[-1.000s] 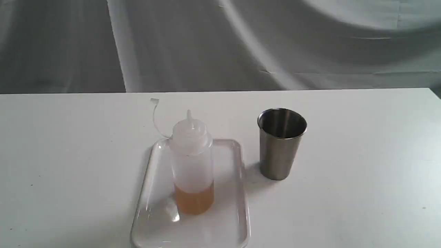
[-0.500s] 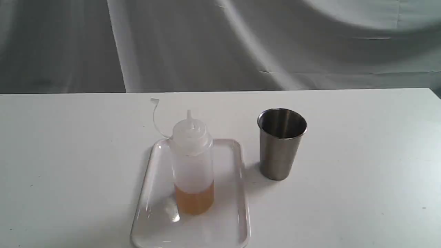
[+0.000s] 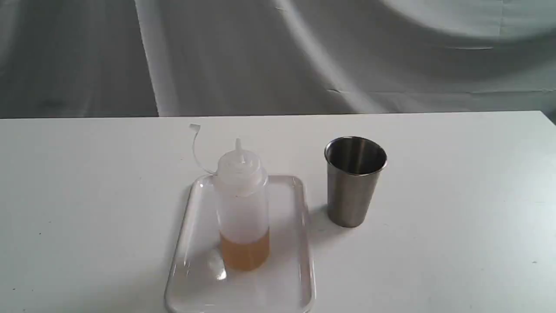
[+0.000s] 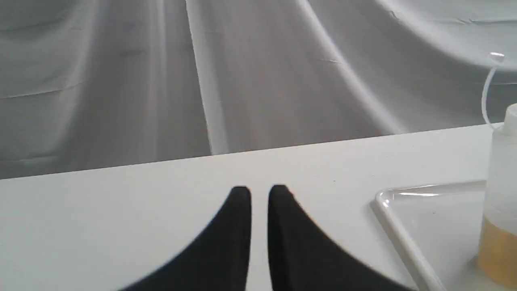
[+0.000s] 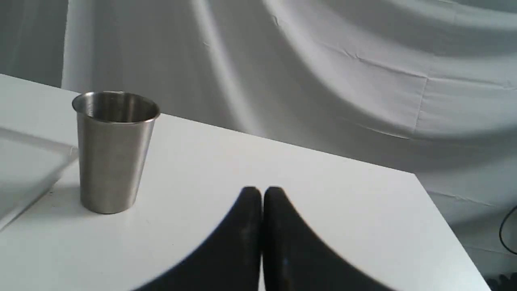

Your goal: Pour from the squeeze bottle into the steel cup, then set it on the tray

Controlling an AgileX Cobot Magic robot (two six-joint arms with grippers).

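No change over the last second, nothing moved. Squeeze bottle (image 3: 242, 208) stands upright on the tray (image 3: 283, 261), amber liquid low in it. Left gripper (image 4: 259, 192) is pinched nearly together with only a thin slit and holds nothing. Bottle and tray sit ahead of it, toward the cup side, well apart. Right gripper (image 5: 262, 190) is clenched and empty. Steel cup (image 3: 352, 187) stands on the table (image 3: 456, 195) ahead of it, toward the tray side, just beside the tray.
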